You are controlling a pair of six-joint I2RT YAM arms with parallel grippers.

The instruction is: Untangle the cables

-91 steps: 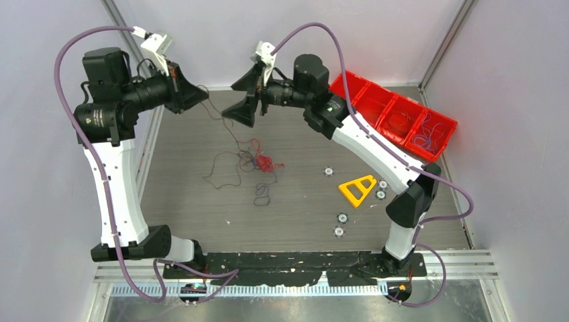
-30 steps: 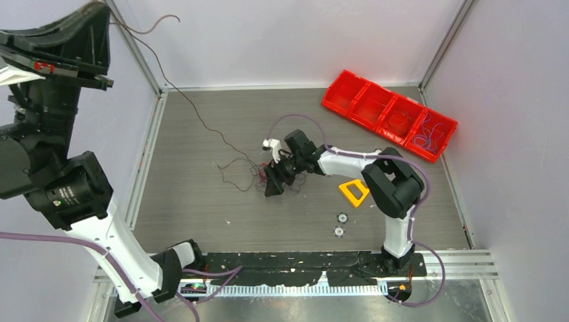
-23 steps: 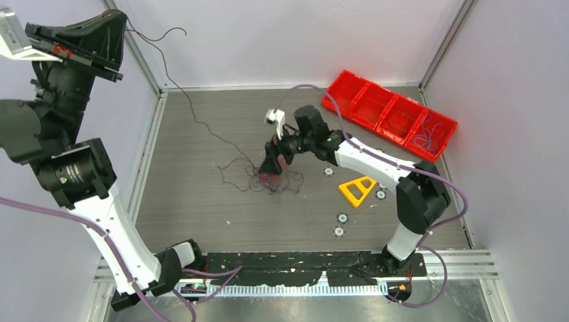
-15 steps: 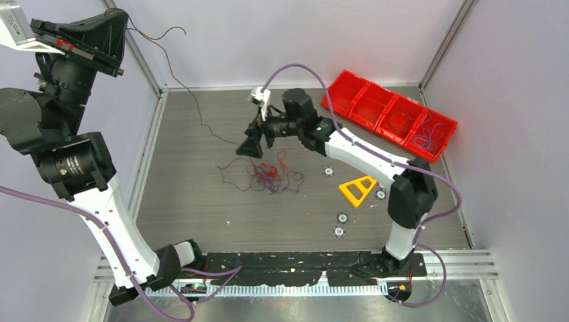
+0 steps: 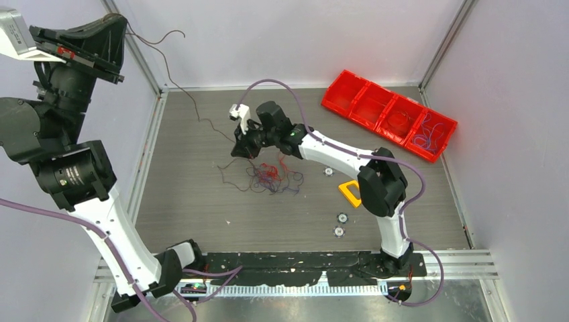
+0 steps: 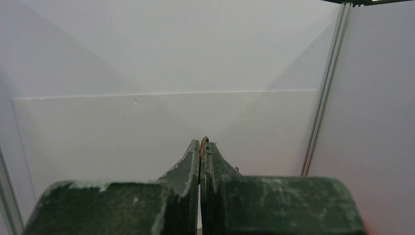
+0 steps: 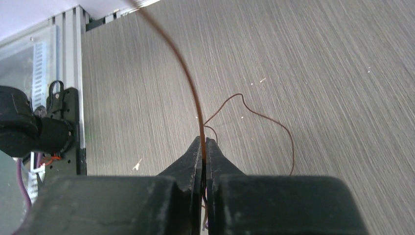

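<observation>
The grey wood-grain table (image 5: 194, 208) takes up most of the enclosure, with the two arms bolted at its near edge. The left arm is reared up high in the far left corner, well above the surface, and its left gripper (image 6: 200, 147) is clenched tight, with a little loop of brown wire (image 7: 191, 85) peeking out between the tips. The right arm stretches low across the middle of the table, and its right gripper (image 7: 204, 144) is pinched shut on that same brown wire, some way above the surface at the far left side of the tangle. Along the far right side lies a long red tray (image 5: 362, 90) with four compartments (the one at the right end has bluish wire in it, and the one beside it a reddish coil). Near the right arm's elbow lies a yellow triangle (image 5: 351, 194), partly tucked under the arm. The cables (image 5: 270, 177) sit in a small knotted clump of red, purple and dark strands at the middle of the table, just near of the right gripper, with loose curls spreading to the left. From the clump the brown wire climbs through the air to the raised left gripper. A few small round pieces (image 5: 341, 217) are scattered near the triangle.
</observation>
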